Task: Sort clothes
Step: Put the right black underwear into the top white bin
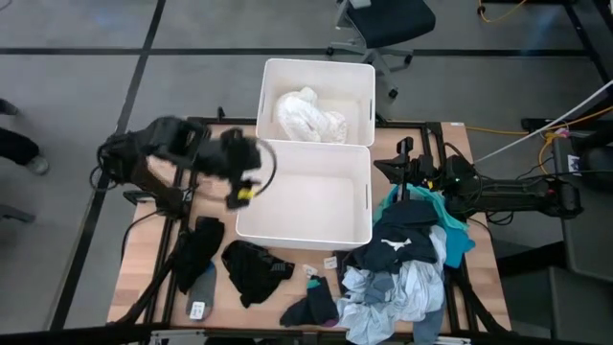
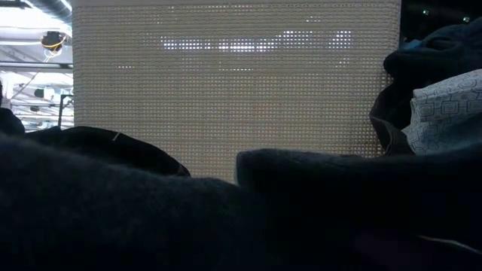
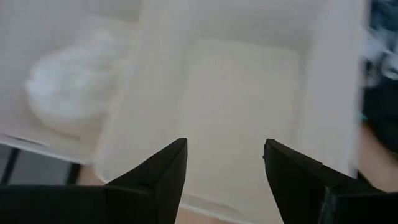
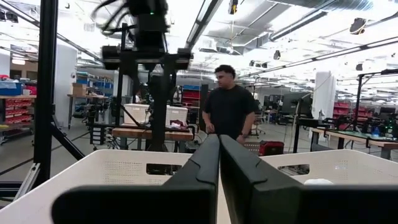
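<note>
Two white bins are set end to end at the table's middle: the far bin (image 1: 362,77) holds a white garment (image 1: 308,116), while the near bin (image 1: 251,226) is seen bare inside. The left gripper (image 1: 241,182) is held at about nine o'clock from the near bin, high above its rim, with its fingers (image 3: 166,171) spread apart and nothing between them. The right gripper (image 4: 219,180) is parked at three o'clock beside the bins, its fingers pressed together on nothing. A heap of clothes (image 1: 407,259) in navy, teal and light blue is piled at four o'clock. Dark garments (image 1: 251,270) and small socks (image 1: 316,305) are scattered from six to eight o'clock. A person (image 4: 227,106) is seen in the room beyond.
</note>
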Controlling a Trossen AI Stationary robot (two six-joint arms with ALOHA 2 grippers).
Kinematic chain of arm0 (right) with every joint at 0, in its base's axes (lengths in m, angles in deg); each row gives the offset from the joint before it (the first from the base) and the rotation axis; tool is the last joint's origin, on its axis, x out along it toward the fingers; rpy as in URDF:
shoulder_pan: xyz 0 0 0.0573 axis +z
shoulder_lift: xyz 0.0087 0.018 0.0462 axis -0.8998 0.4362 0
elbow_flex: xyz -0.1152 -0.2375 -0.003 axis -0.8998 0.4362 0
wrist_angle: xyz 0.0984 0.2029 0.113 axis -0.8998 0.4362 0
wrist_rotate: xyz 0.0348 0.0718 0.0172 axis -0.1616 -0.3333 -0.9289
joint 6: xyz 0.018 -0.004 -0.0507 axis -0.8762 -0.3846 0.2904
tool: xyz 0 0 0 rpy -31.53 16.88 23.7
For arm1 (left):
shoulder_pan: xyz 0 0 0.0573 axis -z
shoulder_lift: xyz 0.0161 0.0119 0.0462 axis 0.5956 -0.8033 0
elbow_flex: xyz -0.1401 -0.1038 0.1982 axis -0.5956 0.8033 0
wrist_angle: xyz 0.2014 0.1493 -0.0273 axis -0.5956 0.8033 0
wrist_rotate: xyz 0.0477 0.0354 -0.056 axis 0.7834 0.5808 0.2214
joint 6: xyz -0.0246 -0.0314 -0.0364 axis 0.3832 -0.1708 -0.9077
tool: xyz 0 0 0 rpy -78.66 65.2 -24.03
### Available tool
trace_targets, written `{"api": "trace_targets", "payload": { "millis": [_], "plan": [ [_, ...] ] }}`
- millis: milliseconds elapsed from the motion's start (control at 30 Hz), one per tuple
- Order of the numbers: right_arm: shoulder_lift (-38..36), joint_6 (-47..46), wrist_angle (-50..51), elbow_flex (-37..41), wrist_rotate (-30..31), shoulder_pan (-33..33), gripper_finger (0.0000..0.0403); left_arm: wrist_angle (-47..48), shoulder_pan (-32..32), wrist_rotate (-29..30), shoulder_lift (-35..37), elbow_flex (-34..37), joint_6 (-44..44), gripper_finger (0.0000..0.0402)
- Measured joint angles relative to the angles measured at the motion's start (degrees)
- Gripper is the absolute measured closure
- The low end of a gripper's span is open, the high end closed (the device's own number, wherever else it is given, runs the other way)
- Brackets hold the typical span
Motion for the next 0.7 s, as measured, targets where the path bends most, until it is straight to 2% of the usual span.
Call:
{"api": "trace_targets", "payload": {
  "millis": [300,533,700],
  "plan": [
    [0.00,0.02,0.00,0.00,0.00,0.00,0.0386,0.03,20.37,5.65,1.02,3.57,-19.83,0.0204],
    [0.00,0.01,0.01,0.00,0.01,0.00,0.0386,-0.26,30.81,5.89,0.95,11.26,-34.14,0.0204],
    [0.00,0.02,0.00,0.00,0.15,0.00,0.0386,-3.69,36.83,5.42,0.93,18.78,-40.71,0.0204]
  ]
}}
